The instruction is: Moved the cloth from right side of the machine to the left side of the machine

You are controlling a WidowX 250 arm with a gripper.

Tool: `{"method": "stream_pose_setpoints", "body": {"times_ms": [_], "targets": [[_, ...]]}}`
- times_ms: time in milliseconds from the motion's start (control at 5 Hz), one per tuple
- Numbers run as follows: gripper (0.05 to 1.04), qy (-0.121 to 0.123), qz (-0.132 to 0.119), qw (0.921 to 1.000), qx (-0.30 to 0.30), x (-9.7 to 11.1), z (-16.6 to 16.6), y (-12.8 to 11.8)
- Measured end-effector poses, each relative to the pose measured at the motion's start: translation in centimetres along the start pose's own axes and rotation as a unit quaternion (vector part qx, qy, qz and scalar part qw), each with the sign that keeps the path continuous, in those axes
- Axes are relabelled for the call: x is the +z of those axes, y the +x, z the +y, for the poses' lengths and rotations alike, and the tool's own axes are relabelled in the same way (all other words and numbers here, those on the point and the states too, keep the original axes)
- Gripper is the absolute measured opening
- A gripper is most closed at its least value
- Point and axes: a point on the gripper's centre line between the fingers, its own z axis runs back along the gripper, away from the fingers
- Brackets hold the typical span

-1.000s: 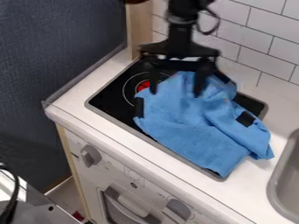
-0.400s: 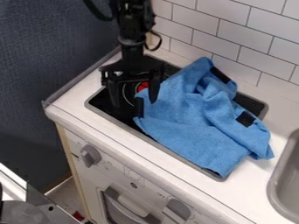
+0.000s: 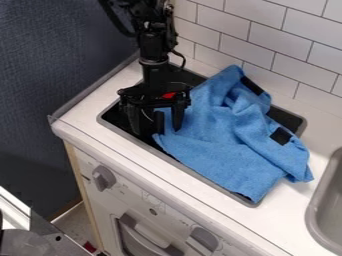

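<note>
White countertop [image 3: 284,220] framed black stovetop [image 3: 285,118]. Blue cloth [image 3: 227,135] lay rumpled across stovetop, past its rim. Gripper [image 3: 157,131] hung over stovetop's left end, fingers apart.

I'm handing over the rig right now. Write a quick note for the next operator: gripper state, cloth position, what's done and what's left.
Gripper: jaws open, over the left part of the cooktop, one on either side of the black patch at the cloth's left corner; no grip yet.
Cloth: bunched over the cooktop's middle and right, one end on the counter towards the sink.
Done: gripper at the cloth's left corner.
Left: probably close on it, draw the cloth left, release.
</note>
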Motion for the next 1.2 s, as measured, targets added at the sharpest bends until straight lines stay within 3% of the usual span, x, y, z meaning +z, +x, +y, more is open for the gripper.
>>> {"method": "stream_pose_setpoints", "body": {"times_ms": [200, 600, 800, 1000, 1200], "targets": [[0.941, 0.006, 0.006, 1.0, 0.001, -0.7, -0.2, 0.7], [0.363, 0.02, 0.013, 0.9995, 0.019, -0.7, 0.1, 0.7], [0.159, 0.025, 0.021, 0.9995, 0.004, -0.7, 0.2, 0.4], [0.064, 0.036, 0.025, 0.9989, -0.015, -0.6, 0.7, 0.4], [0.054, 0.055, 0.036, 0.9977, -0.016, 0.3, 3.2, 0.8]]}}
